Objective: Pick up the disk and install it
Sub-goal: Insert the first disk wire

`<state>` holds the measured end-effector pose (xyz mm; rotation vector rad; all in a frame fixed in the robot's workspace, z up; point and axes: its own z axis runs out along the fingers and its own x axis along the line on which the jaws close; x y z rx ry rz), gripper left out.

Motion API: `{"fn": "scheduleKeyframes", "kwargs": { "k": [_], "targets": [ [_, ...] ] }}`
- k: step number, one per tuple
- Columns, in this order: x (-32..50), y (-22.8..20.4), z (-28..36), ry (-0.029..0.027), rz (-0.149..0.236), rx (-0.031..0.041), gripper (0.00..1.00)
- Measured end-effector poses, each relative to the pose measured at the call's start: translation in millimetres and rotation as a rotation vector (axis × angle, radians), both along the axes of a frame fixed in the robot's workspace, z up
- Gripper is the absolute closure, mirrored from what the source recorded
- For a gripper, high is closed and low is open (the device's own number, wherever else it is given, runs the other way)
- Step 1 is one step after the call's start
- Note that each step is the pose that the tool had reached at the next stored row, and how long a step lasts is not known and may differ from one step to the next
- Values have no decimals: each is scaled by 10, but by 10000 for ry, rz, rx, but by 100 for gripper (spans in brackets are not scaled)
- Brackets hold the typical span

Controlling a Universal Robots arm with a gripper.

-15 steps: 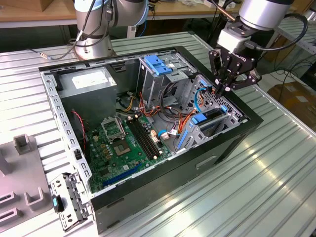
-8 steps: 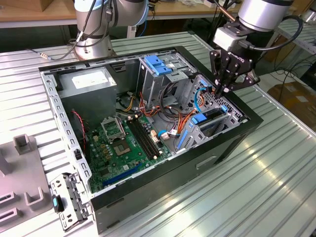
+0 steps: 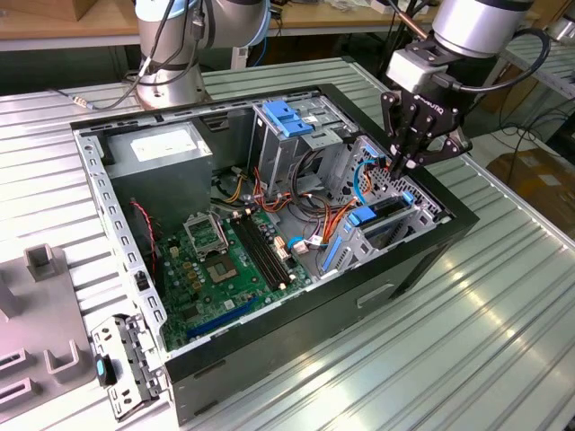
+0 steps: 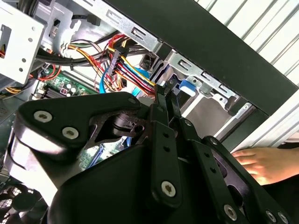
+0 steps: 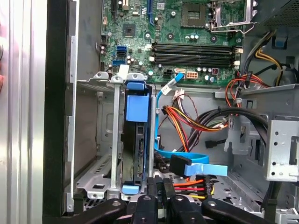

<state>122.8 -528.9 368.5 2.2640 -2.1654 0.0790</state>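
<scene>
**Disk seated in the bay**

The disk (image 5: 136, 140) is seen standing on edge in the bay (image 5: 100, 135) of the open case (image 3: 431, 242), beside the cables (image 5: 196, 121). The gripper (image 3: 406, 163) is held just above it, fingers drawn together on something.

I see the open computer case (image 3: 296, 314) lying on the ribbed metal table (image 3: 503, 305), green motherboard (image 3: 225, 269) exposed, grey power-supply box (image 3: 157, 148) in the corner, orange-and-yellow cables (image 5: 187, 119) bunched by the drive cage (image 3: 296, 135).
</scene>
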Motion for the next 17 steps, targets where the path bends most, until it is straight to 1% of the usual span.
{"fn": "scheduleKeyframes", "kwargs": {
  "k": [10,15,17],
  "targets": [
    [-9,0,0,0,1,0,83],
    [-11,-29,-14,0,-146,-2,83],
    [-32,-40,-33,1,-151,3,83]
  ]
}}
